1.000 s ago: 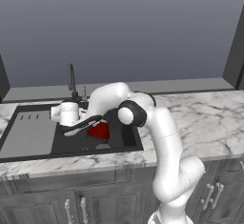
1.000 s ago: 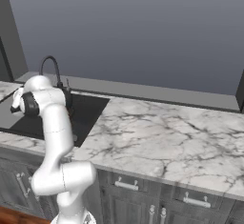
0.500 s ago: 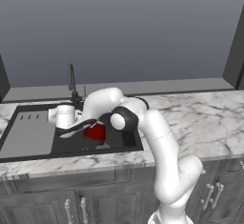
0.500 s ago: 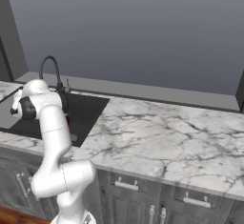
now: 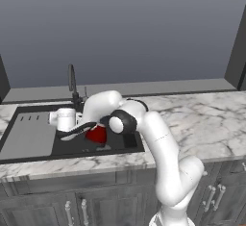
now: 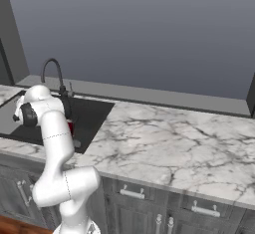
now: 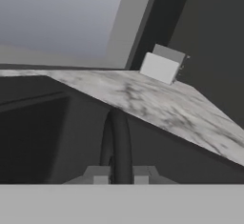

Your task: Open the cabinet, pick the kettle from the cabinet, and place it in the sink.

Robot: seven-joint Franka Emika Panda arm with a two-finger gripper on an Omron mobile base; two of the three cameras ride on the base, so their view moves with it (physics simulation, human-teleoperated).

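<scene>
The red kettle (image 5: 97, 134) hangs low inside the black sink (image 5: 121, 146), right of the grey drainboard (image 5: 28, 139). My gripper (image 5: 72, 132) reaches in from the left and is shut on the kettle's black arched handle (image 7: 120, 144). In the hand view that handle rises between the two fingertips (image 7: 97, 175), with my gripper (image 7: 120, 176) closed around it. From the right base view a red sliver of the kettle (image 6: 71, 127) shows behind my forearm, down in the sink (image 6: 93, 114). The cabinet is under the counter.
The thin dark faucet (image 5: 72, 79) stands at the basin's back edge, just behind my hand, and shows as an arch in the right base view (image 6: 54, 67). White marble counter (image 5: 192, 119) stretches to the right. A small pale box (image 7: 159, 66) sits on the counter at the wall.
The hand and the kettle have sunk slightly lower into the basin while the elbow swung down and forward. The grip on the handle is unchanged.
</scene>
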